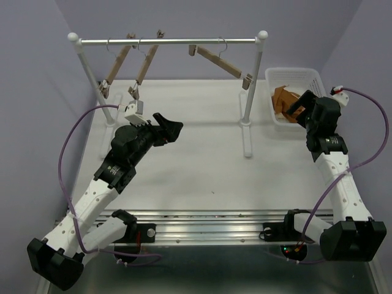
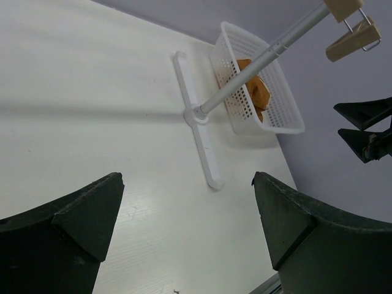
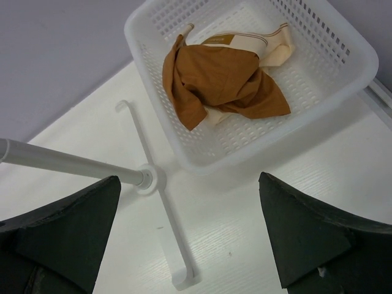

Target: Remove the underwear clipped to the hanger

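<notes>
The rust-brown underwear [image 3: 220,79] lies crumpled in the white basket [image 3: 343,79], cream waistband showing; it also shows in the top view [image 1: 283,100] and the left wrist view [image 2: 257,92]. A wooden hanger [image 1: 220,61] hangs tilted on the rail at the right, with nothing clipped to it. My right gripper [image 1: 298,105] is open and empty, at the basket's front right edge; in its own view [image 3: 190,214] it is above the table in front of the basket. My left gripper [image 1: 168,125] is open and empty over the table at mid-left, and its own view [image 2: 187,208] shows bare table between the fingers.
A white clothes rack [image 1: 168,41] spans the back of the table, with its right post and foot [image 1: 247,131] between the grippers. Two more bare wooden hangers [image 1: 117,64] [image 1: 145,64] hang at the rail's left. The basket [image 1: 306,76] sits at the back right.
</notes>
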